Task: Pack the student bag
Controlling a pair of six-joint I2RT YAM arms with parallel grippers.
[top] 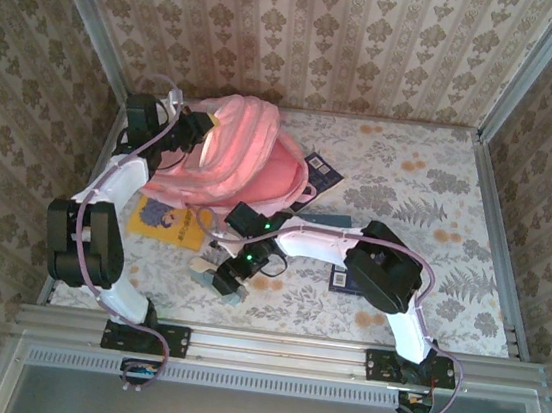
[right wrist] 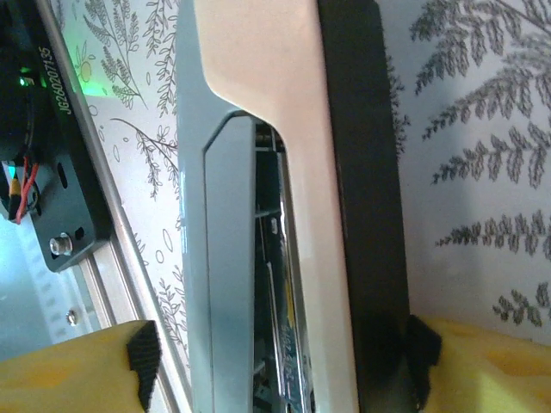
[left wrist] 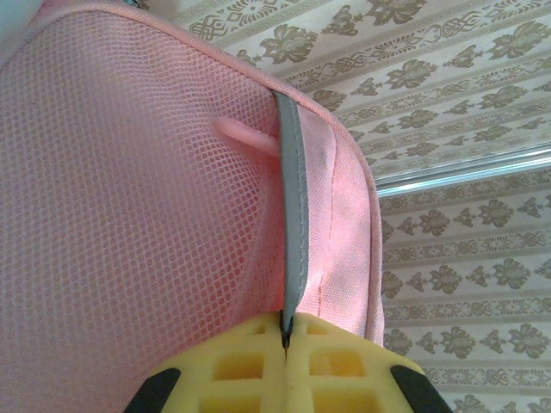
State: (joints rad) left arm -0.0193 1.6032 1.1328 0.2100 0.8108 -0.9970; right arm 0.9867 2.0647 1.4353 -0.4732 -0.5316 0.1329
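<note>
The student bag stood directly ahead of the left gripper, whose jaws were pressed together, pinching the bag's grey strip. The right gripper had its jaws open around a long grey-and-cream object. 1 yellow book lay roughly between the 2 grippers.

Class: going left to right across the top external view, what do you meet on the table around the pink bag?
Yellow book → right tool closing in on a stapler → dark book beside the pink bag.
</note>
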